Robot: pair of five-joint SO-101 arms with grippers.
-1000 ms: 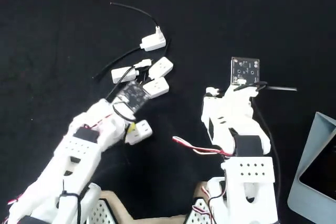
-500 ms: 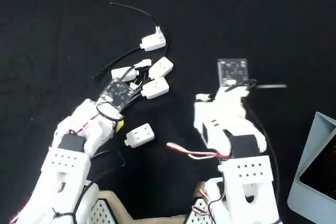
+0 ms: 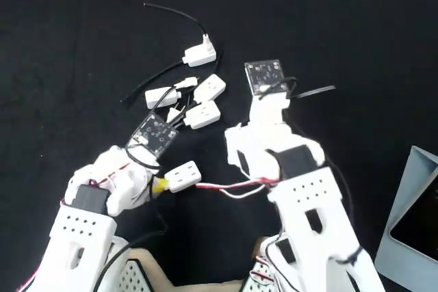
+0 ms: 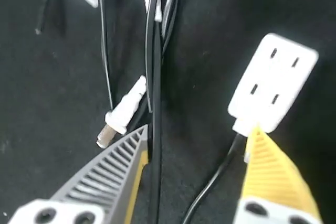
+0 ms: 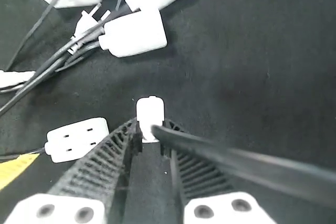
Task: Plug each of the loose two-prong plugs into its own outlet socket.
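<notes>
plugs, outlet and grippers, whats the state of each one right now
left gripper: open, a black cable running through the gap
right gripper: shut on the white plug
white plug: held, not in any socket
near outlet: lying flat, all slots empty
small plug: lying loose, unplugged

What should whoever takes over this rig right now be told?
Left gripper: open and holding nothing. Its yellow finger is at the cord end of the near outlet socket.
Right gripper: shut on a small white plug. A black cord runs back along its fingers.
The other sockets and plugs lie bunched farther out. One loose plug lies close to the left gripper.
Done: one plug is in hand. The near socket's slots are all empty.
Left: seat the held plug, then plug in the rest.
</notes>
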